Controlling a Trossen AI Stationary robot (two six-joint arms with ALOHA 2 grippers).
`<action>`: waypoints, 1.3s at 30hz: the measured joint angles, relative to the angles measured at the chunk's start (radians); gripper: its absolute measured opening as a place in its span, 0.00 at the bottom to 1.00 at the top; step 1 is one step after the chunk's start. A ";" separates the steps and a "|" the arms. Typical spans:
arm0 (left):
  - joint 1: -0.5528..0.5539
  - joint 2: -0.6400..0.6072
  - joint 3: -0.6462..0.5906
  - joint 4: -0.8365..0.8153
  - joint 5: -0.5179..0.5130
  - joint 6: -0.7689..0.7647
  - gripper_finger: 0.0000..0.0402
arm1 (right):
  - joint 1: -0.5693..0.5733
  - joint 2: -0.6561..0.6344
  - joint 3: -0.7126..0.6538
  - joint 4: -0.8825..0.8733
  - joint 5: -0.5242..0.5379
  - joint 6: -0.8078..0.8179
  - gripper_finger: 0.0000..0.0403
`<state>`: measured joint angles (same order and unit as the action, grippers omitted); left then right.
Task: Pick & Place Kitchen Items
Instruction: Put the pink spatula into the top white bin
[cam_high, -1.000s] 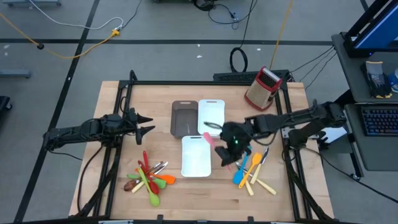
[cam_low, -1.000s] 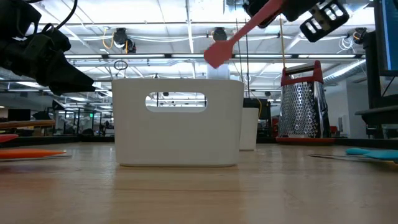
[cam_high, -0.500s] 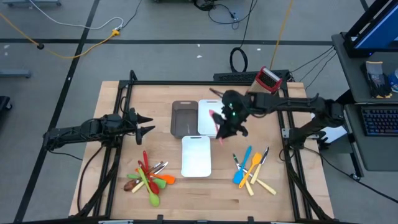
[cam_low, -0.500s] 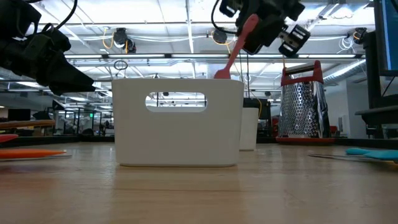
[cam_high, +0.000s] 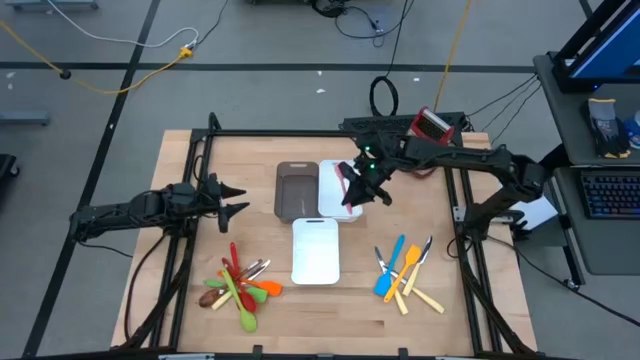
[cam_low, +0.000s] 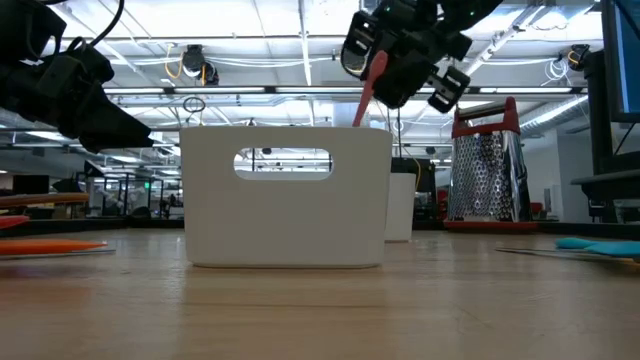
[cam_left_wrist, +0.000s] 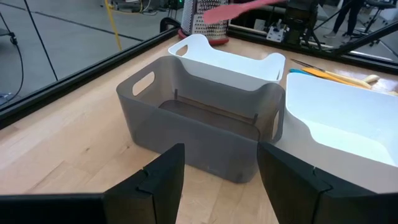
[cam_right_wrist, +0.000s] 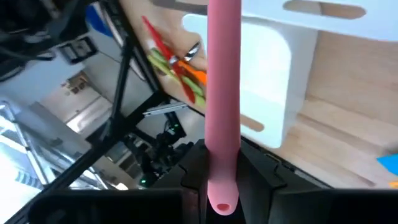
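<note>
the right gripper (cam_high: 357, 184) is clamped tight on the handle of a pink spatula (cam_right_wrist: 222, 93), holding it in the air above the far white tray (cam_high: 338, 176), beside the dark tray (cam_high: 296, 190). the left gripper (cam_high: 232, 197) waits open over the table's left side, holding nothing.

No text, label, brand, number or sign could be read on anything in these views.
</note>
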<state>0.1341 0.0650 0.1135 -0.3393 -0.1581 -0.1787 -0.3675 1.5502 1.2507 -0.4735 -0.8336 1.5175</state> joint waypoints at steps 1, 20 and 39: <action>0.000 0.000 0.000 0.000 0.000 -0.006 0.52 | 0.000 0.012 -0.001 -0.005 -0.009 -0.009 0.12; 0.000 0.000 0.000 -0.001 0.001 -0.013 0.52 | -0.058 0.186 0.000 0.036 -0.088 -0.169 0.17; 0.000 0.000 0.000 -0.001 0.002 -0.014 0.52 | -0.058 0.187 0.000 0.036 -0.076 -0.192 0.19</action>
<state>0.1341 0.0650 0.1131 -0.3405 -0.1566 -0.1928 -0.4259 1.7370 1.2503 -0.4377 -0.9100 1.3256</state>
